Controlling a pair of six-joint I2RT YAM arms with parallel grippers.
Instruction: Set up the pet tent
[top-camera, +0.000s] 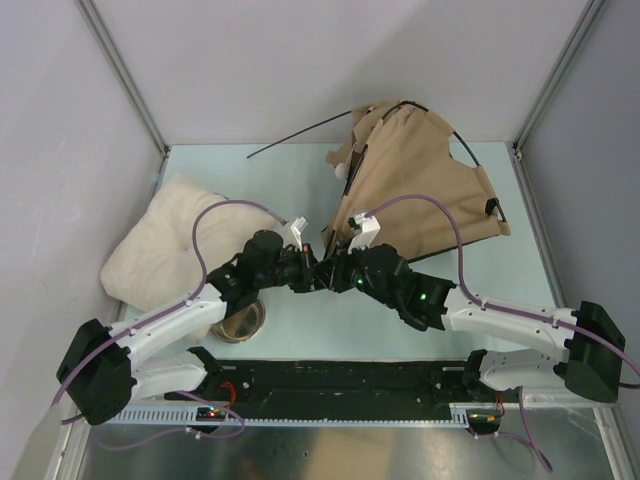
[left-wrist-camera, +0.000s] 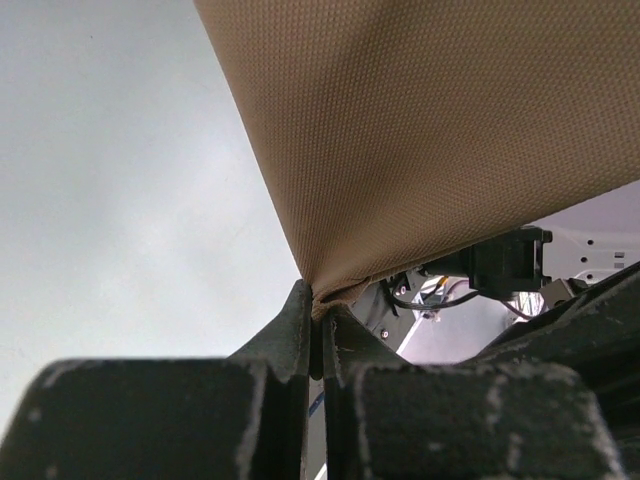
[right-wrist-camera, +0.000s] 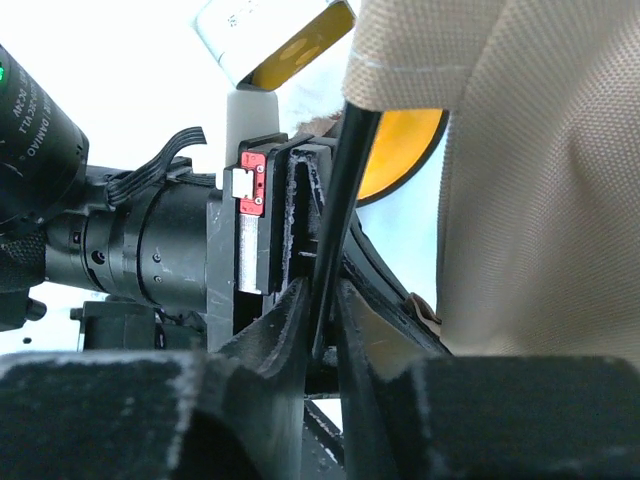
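While both my wrists met over the middle of the table (top-camera: 300, 335), the pet tent (top-camera: 420, 185) lay slumped toward one o'clock of them, a tan sheet only partly raised and spread by its bent poles. One thin black pole (top-camera: 300, 137) stuck out of its top edge toward eight o'clock, bare of fabric, and another curved along its far rim at two o'clock.

My left gripper (left-wrist-camera: 315, 312) had its jaws pressed together on a corner of the tent cloth. From that pinch the weave fanned up and away toward one o'clock and filled most of that wrist's view.

My right gripper (right-wrist-camera: 320, 300) stood tip to tip with the left one. Its jaws were narrow, with a black tent pole (right-wrist-camera: 340, 200) running up between them toward twelve o'clock and into a hem of the fabric. I could not tell whether the pads were truly clamped on it or only flanking it. A yellow holder (right-wrist-camera: 400, 150) showed behind the pole.

A cream pillow (top-camera: 165, 245) sat at nine o'clock of my left wrist, well apart from the tent. A metal bowl (top-camera: 240, 322) lay at seven o'clock, partly under my left forearm.
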